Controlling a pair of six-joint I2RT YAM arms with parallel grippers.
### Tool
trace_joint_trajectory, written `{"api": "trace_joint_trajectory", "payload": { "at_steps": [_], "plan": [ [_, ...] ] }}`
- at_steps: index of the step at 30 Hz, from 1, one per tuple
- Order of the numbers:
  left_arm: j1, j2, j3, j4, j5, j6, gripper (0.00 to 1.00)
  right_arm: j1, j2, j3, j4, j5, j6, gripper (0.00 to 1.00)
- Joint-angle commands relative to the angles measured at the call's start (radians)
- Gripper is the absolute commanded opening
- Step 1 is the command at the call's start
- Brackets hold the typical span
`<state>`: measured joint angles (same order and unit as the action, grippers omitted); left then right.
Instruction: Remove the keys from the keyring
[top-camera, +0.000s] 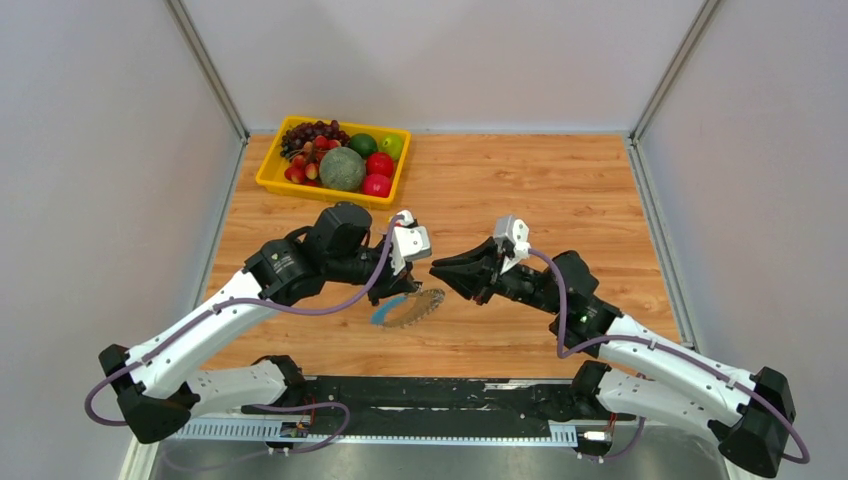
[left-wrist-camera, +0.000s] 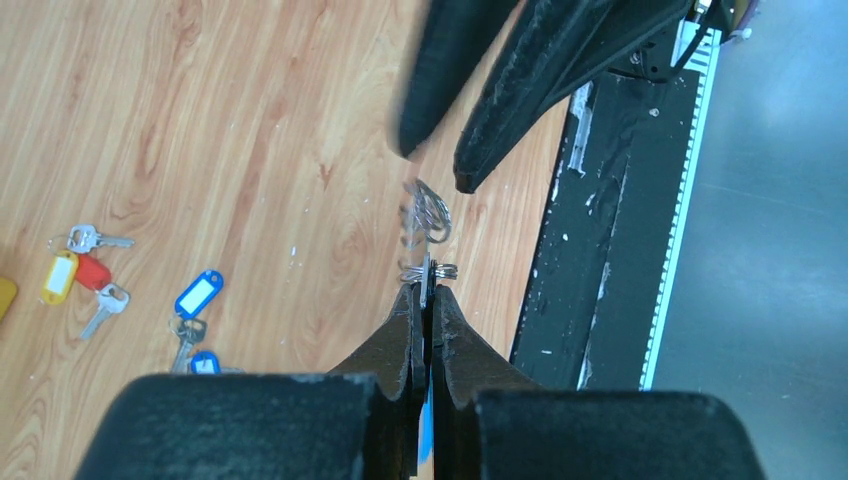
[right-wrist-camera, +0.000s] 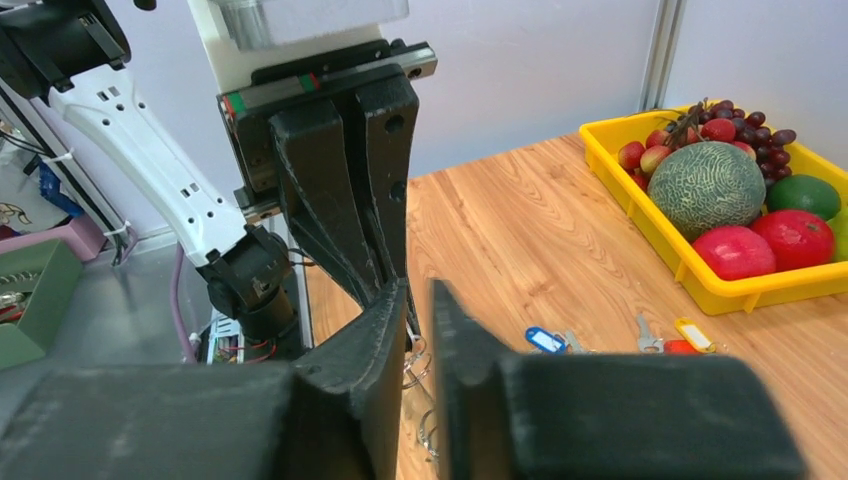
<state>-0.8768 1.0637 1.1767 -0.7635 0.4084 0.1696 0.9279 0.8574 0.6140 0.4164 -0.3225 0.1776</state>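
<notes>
The keyring (top-camera: 410, 307) hangs well above the table, with a blue arc at its left and a silvery fringe of rings. My left gripper (top-camera: 413, 291) is shut on its rim; in the left wrist view the jaws (left-wrist-camera: 428, 290) pinch the metal edge, and small rings (left-wrist-camera: 428, 215) stick out past the tips. My right gripper (top-camera: 436, 268) is open by a narrow gap and empty, its tips right beside those rings. Its fingers (left-wrist-camera: 470, 110) hover over them. The right wrist view shows rings (right-wrist-camera: 416, 360) through the gap (right-wrist-camera: 418, 295). Loose keys with blue (left-wrist-camera: 198, 295), yellow (left-wrist-camera: 58, 277) and red tags lie on the wood.
A yellow tray (top-camera: 268, 178) of fruit stands at the back left of the wooden table and also shows in the right wrist view (right-wrist-camera: 700, 285). A black rail (top-camera: 430, 395) runs along the near edge. Grey walls close in the sides.
</notes>
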Motion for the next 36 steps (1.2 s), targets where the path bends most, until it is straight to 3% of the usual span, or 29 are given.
{"api": "trace_joint_trajectory", "payload": {
  "at_steps": [1, 3, 10, 16, 32, 34, 36],
  "plan": [
    [-0.001, -0.031, 0.074, 0.044, 0.031, 0.028, 0.00, -0.005, -0.053, 0.006, -0.047, 0.011, -0.051, 0.26],
    [-0.001, -0.039, 0.091, 0.029, 0.037, 0.045, 0.00, -0.005, -0.066, 0.003, -0.061, -0.023, -0.080, 0.33],
    [-0.001, -0.033, 0.153, -0.008, 0.044, 0.068, 0.00, -0.005, -0.033, 0.046, -0.139, -0.166, -0.154, 0.40],
    [-0.002, -0.037, 0.196, -0.023, 0.075, 0.057, 0.00, -0.004, 0.008, 0.069, -0.134, -0.183, -0.172, 0.46],
    [-0.002, -0.033, 0.217, -0.023, 0.096, 0.048, 0.00, 0.014, 0.069, 0.105, -0.042, -0.235, -0.193, 0.43],
    [-0.002, -0.030, 0.224, -0.021, 0.098, 0.048, 0.00, 0.019, 0.081, 0.108, -0.038, -0.236, -0.192, 0.40],
    [-0.001, -0.029, 0.228, -0.020, 0.098, 0.049, 0.00, 0.022, 0.088, 0.112, -0.037, -0.237, -0.192, 0.29]
  ]
}}
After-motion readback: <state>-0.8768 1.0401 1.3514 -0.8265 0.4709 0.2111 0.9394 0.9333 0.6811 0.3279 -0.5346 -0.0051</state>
